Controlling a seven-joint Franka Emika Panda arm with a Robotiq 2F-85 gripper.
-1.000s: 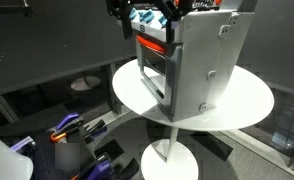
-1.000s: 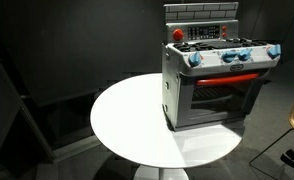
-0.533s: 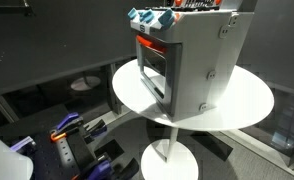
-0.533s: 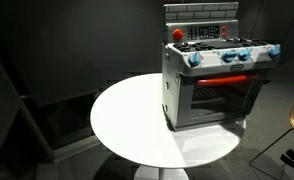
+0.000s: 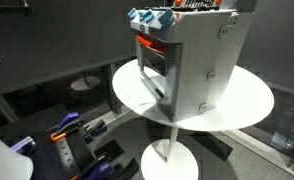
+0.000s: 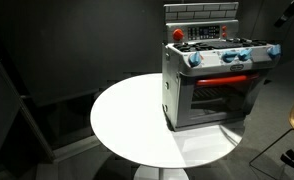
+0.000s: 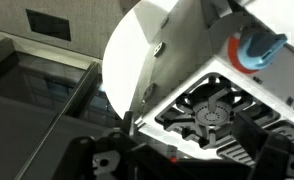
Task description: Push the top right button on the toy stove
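Observation:
The toy stove stands on the round white table. It is silver-grey with a red-orange front strip and a glass door with a bar handle. It also shows in an exterior view, with blue knobs along the front and a red knob at the top. My gripper is out of frame in the exterior view from the stove's side. In the wrist view my gripper hovers over a stove burner, jaws apart and empty. A blue knob shows above it.
A dark part of my arm enters at the upper right corner. The table's bare half lies beside the stove. Tools and clutter sit on a black mount beside the table. Dark walls surround the scene.
My gripper was over the stove top a second ago. It has risen out of that exterior view, and a dark part of the arm now shows in the other one.

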